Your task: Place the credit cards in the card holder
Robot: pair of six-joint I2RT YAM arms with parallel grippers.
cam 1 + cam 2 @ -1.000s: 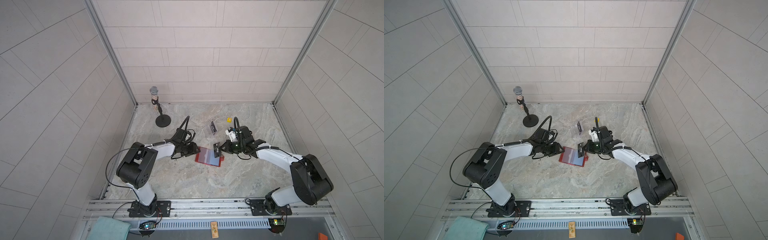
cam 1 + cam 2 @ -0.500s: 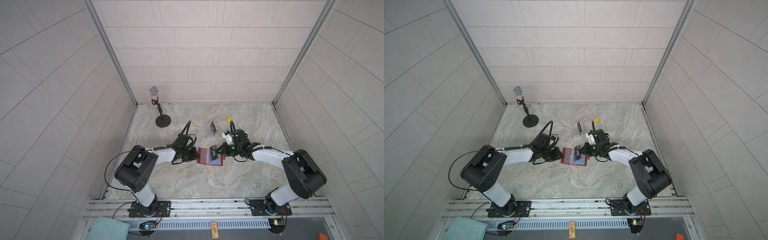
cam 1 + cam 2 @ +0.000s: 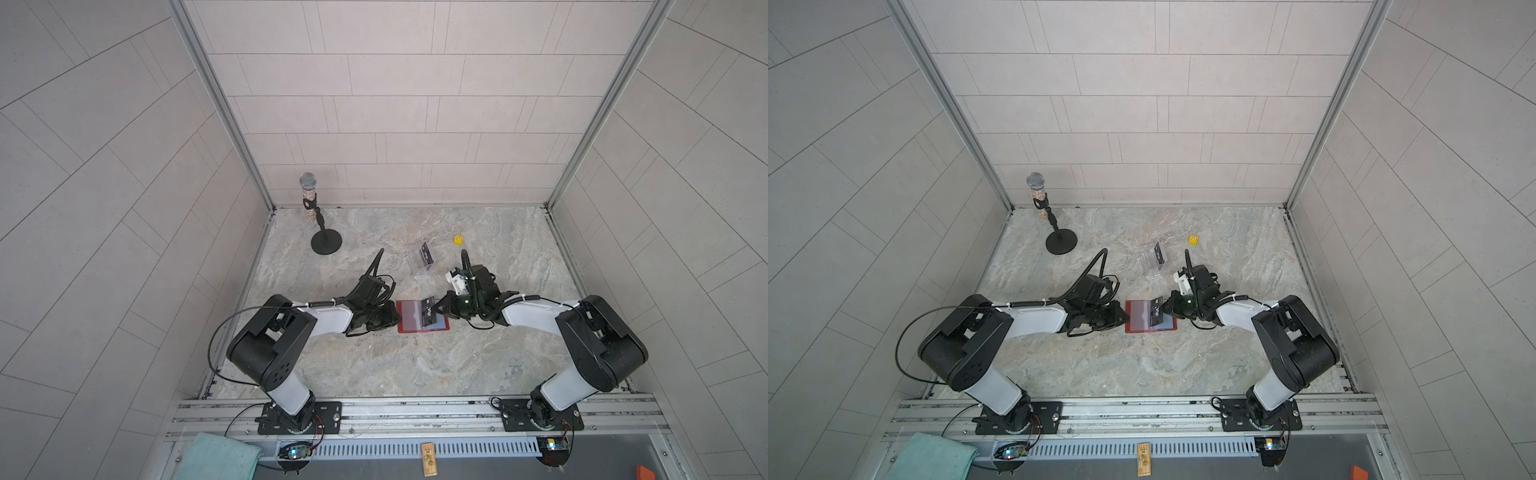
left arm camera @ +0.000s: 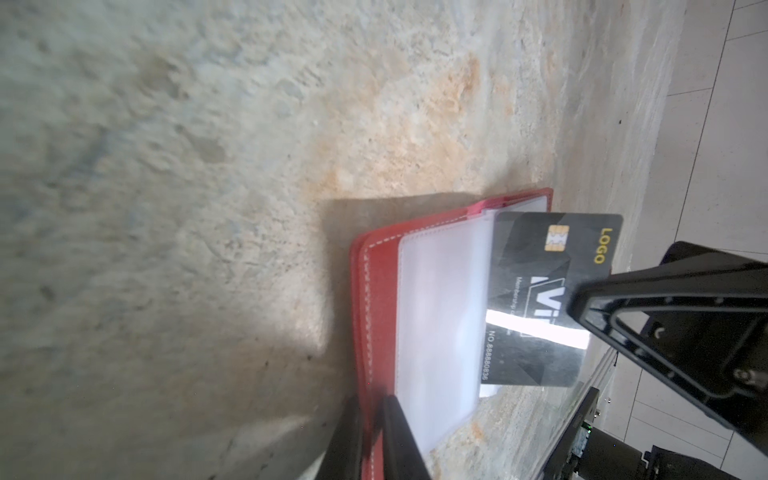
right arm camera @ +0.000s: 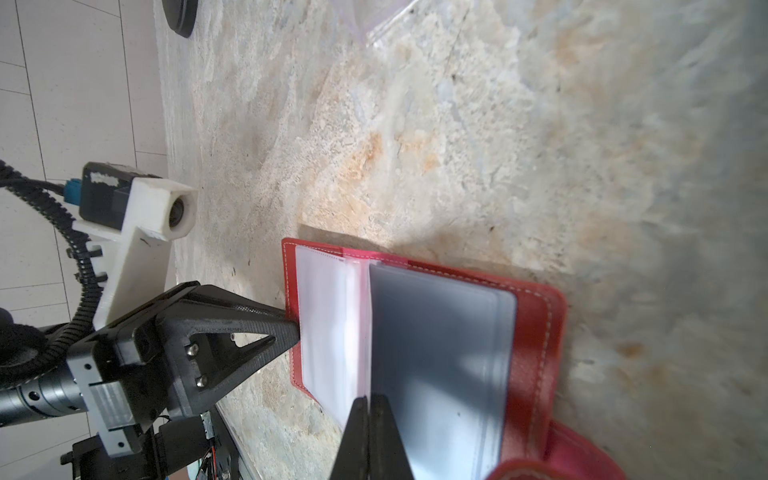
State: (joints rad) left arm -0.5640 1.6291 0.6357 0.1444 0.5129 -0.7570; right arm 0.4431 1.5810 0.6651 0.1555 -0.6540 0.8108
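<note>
Both tools have closed in on the open red card holder [image 3: 419,330] since a second ago, and it now lies squarer to the bench [image 3: 374,365] edge. At its left cover the left tool [image 4: 372,432] is pinched shut on the red flap, seemingly to pin it flat. Its clear sleeves [image 4: 436,311] look empty. Over the spine the black VIP card [image 4: 536,291] stands tilted at a sleeve mouth; whether it has entered I cannot tell. The right tool [image 5: 371,409] grips that card tight. Behind, a clear acrylic stand [image 3: 420,266] holds another black card [image 3: 426,254]
</note>
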